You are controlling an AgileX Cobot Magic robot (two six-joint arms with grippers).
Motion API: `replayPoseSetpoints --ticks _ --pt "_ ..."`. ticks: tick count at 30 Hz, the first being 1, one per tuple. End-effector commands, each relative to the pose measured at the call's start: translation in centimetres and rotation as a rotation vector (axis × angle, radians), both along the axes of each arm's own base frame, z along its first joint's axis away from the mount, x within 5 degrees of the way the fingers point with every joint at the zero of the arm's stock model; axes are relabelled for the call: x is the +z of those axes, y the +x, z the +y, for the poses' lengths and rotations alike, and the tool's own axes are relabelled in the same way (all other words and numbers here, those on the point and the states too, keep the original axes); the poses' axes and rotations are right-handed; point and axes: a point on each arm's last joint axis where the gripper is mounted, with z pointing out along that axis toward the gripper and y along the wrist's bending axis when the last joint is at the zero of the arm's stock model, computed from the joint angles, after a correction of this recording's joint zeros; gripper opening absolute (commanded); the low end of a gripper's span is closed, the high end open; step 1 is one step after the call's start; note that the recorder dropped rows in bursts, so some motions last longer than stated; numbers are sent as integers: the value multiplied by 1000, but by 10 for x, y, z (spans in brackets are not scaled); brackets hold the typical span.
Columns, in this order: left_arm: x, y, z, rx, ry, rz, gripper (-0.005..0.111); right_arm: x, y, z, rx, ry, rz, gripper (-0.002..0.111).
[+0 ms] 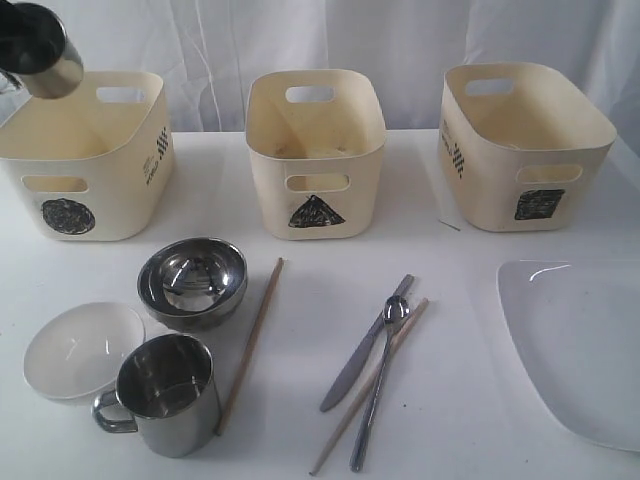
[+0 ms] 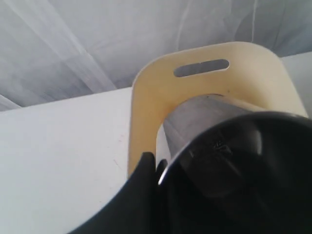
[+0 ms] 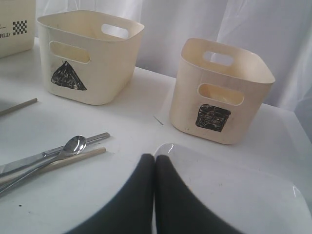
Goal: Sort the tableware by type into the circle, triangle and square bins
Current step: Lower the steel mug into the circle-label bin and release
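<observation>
- White table [image 1: 450,420] backed by a pale curtain [image 1: 400,40], with three cream bins in a row along its far side.
- Circle bin [image 1: 120,215] is on the left, triangle bin [image 1: 270,200] in the middle and square bin [image 1: 480,200] on the right. All three stand upright, and what lies inside them cannot be made out.
- Large white plate [image 1: 580,350] lies flat at the right front, cut off by the picture's edge.
- Nested steel bowls [image 1: 192,283] sit upright in front of the circle bin. The white bowl [image 1: 82,350] is just beside them, front left.
- Raised mug [image 1: 38,48] hangs tilted above the circle bin's rear left corner.
- Left gripper [image 2: 157,171] is clamped on the raised mug's rim, one finger [image 2: 146,170] showing outside the wall.
- Second mug [image 1: 165,393] stands upright by the white bowl, handle to the left.
- Right gripper [image 3: 155,168] hovers well above the table, jaws pressed together on nothing.
- Knife [image 1: 365,345] lies at a slant, blade tip toward the front left.
- Spoon [image 1: 380,385] crosses the knife, its bowl toward the bins.
- One chopstick [image 1: 250,345] runs front to back right of the steel bowls. The other chopstick [image 1: 345,425] slants under the knife and spoon.
</observation>
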Motion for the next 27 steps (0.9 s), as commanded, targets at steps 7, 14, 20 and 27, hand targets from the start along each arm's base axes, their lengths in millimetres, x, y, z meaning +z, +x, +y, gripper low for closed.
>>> replayPoseSetpoints --ticks 7,14,20,27 --pt "-66 56 -6 19 -136 94 26 0 0 0 4 -3 -13 0" --pt "-52 44 -9 6 -159 150 43 0 0 0 4 -3 -13 0" --pt "-11 2 -22 -197 -156 214 26 0 0 0 4 -3 -13 0" --pt "2 -72 -22 -210 -139 286 25 0 0 0 4 -3 -13 0"
